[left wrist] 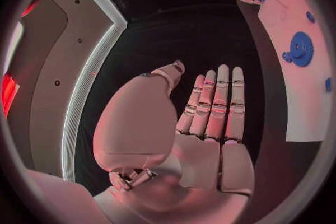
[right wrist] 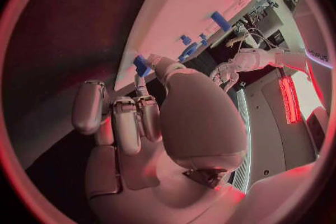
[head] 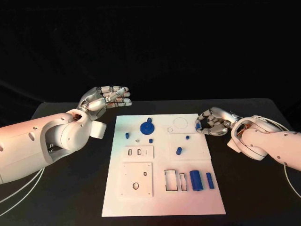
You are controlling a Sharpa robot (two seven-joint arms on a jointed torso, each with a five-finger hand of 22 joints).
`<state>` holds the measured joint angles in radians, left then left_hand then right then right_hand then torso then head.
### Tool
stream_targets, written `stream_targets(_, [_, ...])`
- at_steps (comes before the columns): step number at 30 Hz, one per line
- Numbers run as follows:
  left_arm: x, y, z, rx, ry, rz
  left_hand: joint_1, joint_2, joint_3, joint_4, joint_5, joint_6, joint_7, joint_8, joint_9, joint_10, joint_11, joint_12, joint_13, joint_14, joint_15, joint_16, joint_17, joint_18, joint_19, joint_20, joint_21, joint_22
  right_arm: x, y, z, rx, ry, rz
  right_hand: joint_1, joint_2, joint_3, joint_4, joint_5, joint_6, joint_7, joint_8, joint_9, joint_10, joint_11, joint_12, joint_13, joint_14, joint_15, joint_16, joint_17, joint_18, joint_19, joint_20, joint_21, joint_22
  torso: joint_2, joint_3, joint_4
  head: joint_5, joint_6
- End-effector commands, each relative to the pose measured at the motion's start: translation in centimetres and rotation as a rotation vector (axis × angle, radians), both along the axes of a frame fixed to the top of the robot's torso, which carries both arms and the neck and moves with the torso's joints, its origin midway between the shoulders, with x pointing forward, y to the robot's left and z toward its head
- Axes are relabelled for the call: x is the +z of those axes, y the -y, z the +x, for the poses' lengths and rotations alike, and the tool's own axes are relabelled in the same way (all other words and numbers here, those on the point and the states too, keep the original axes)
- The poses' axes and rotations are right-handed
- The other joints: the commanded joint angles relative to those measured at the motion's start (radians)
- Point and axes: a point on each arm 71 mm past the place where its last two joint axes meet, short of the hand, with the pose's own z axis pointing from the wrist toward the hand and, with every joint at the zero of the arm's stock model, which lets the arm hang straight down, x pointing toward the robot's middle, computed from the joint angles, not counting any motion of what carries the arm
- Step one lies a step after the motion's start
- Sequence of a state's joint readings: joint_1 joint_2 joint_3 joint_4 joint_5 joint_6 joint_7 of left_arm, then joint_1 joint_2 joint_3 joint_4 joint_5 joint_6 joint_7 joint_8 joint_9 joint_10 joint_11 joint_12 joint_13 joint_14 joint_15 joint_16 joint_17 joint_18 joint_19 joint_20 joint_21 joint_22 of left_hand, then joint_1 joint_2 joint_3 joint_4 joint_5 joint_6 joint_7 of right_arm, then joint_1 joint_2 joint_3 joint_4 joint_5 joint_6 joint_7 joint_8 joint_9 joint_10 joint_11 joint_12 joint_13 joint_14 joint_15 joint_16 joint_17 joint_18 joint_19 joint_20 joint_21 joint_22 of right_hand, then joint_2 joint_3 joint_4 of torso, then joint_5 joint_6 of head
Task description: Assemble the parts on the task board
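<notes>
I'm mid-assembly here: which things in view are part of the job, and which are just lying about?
Part of the job:
- white board
- blue gear
- blue cylinders
- small blue piece, pinched by the right robot hand
- left robot hand, open beside the board

Just there:
- black table
- white cables under the left arm

The black table (head: 69,188) carries the white task board (head: 165,202) at its middle.

A black table (head: 69,188) stands before a dark, perhaps curtained, backdrop (head: 150,42).
</notes>
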<state>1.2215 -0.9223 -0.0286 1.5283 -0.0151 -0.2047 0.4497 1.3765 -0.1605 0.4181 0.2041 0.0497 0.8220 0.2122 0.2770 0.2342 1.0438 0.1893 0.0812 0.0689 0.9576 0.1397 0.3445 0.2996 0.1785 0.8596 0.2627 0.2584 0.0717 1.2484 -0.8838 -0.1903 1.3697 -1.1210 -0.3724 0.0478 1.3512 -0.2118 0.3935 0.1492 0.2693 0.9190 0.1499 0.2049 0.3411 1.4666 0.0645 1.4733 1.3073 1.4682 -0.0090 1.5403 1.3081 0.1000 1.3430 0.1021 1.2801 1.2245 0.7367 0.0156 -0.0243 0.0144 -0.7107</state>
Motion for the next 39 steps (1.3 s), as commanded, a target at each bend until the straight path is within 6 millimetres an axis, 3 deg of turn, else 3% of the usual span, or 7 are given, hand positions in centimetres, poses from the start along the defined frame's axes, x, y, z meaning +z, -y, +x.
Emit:
stream_targets(1, [0.1, 0.2, -0.1, -0.019, 0.011, -0.009, -0.001, 0.007, -0.002, -0.002, 0.000, -0.006, 0.036, -0.004, 0.001, -0.004, -0.002, -0.002, 0.001, -0.007, 0.001, -0.006, 0.002, 0.005, -0.007, 0.003, -0.003, -0.001, -0.2, -0.1, 0.0, 0.013, -0.012, -0.017, -0.004, -0.003, 0.002, 0.000, 0.001, 0.009, 0.001, 0.003, 0.001, 0.056, 0.000, 0.005, 0.170, 0.086, 0.000, 0.004, 0.190, -0.011, 0.006, -0.003, 0.006, 0.000, 0.000, 0.0000, -0.0008, 0.000, -0.001])
stream_targets(12, [0.1, 0.2, -0.1, -0.019, 0.011, -0.009, -0.001, 0.007, -0.002, -0.002, 0.000, -0.006, 0.036, -0.004, 0.001, -0.004, -0.002, -0.002, 0.001, -0.007, 0.001, -0.006, 0.002, 0.005, -0.007, 0.003, -0.003, -0.001, -0.3, -0.1, 0.0, 0.008, -0.008, -0.019, -0.001, 0.004, 0.021, -0.001, 0.002, 0.036, -0.007, 0.006, 0.002, 0.058, -0.007, 0.008, 0.173, 0.087, -0.006, 0.006, 0.194, -0.011, 0.008, -0.008, 0.008, 0.005, -0.001, -0.0004, 0.0002, 0.001, -0.003])
stream_targets(22, [0.1, 0.2, -0.1, -0.019, 0.011, -0.009, 0.000, 0.009, -0.002, -0.003, 0.000, -0.006, 0.036, -0.005, 0.001, -0.004, -0.001, -0.002, 0.001, -0.007, 0.001, -0.006, 0.003, 0.005, -0.007, 0.003, -0.003, -0.001, -0.2, 0.0, 0.1, -0.016, 0.015, -0.023, 0.013, 0.047, 0.106, -0.012, 0.004, 0.075, -0.020, 0.009, 0.006, 0.059, -0.019, 0.008, 0.175, 0.088, -0.016, 0.007, 0.197, -0.012, 0.011, -0.018, 0.009, 0.012, -0.001, 0.0001, 0.0002, 0.001, -0.006])
stream_targets(37, [0.1, 0.1, -0.1, -0.018, 0.008, -0.007, 0.000, 0.009, -0.002, -0.003, 0.000, -0.006, 0.036, -0.005, 0.001, -0.004, -0.001, -0.002, 0.001, -0.007, 0.001, -0.006, 0.003, 0.005, -0.007, 0.003, -0.003, -0.001, 0.4, -0.2, -0.8, -0.067, 0.003, 0.042, 0.004, 0.047, 0.126, -0.013, 0.002, 0.085, -0.023, 0.011, 0.009, 0.060, -0.022, 0.010, 0.177, 0.089, -0.018, 0.008, 0.201, -0.013, 0.012, -0.020, 0.010, 0.015, -0.002, -0.0008, -0.0008, 0.006, -0.007])
stream_targets(39, [0.1, 0.0, -0.1, -0.017, 0.006, -0.006, 0.000, 0.009, -0.003, -0.003, -0.001, -0.007, 0.036, -0.005, 0.001, -0.004, -0.001, -0.002, 0.001, -0.007, 0.001, -0.006, 0.004, 0.005, -0.007, 0.003, -0.003, -0.001, 0.6, -0.6, -1.2, -0.071, -0.014, 0.061, 0.004, 0.046, 0.128, -0.014, 0.002, 0.085, -0.023, 0.011, 0.009, 0.060, -0.022, 0.010, 0.178, 0.089, -0.018, 0.008, 0.201, -0.013, 0.012, -0.020, 0.010, 0.015, -0.002, -0.0017, -0.0033, 0.006, -0.008])
